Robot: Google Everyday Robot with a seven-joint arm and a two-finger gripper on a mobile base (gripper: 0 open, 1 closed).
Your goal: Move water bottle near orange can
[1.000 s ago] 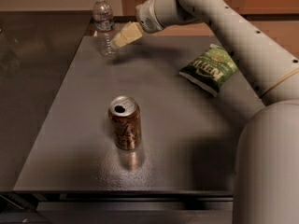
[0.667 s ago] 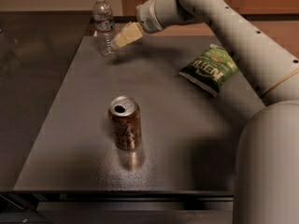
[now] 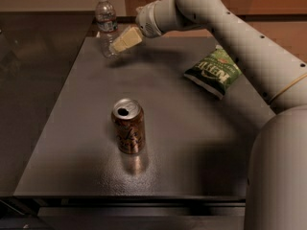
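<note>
Hand (image 3: 120, 41): at the far-left corner of the bench (image 3: 201, 147), well beyond the orange can (image 3: 128, 126) and a little to its left, tip lying across the lower body of the water bottle (image 3: 106, 19). Spread or pinching: cannot tell, since the tip overlaps the bottle from this angle. Change over the last second: next to none. The hand sits in practically the same spot against the bottle, and the bottle stands upright where it was, cap up, not lifted or dragged. The can is unmoved, upright at mid-bench, well apart from the bottle. Green chip bag (image 3: 214, 71) lies beyond the can and to its right, untouched. Reading: the arm has paused beside the bottle, not yet holding it. Transport not begun, and the whole gap to the can remains to be closed.
</note>
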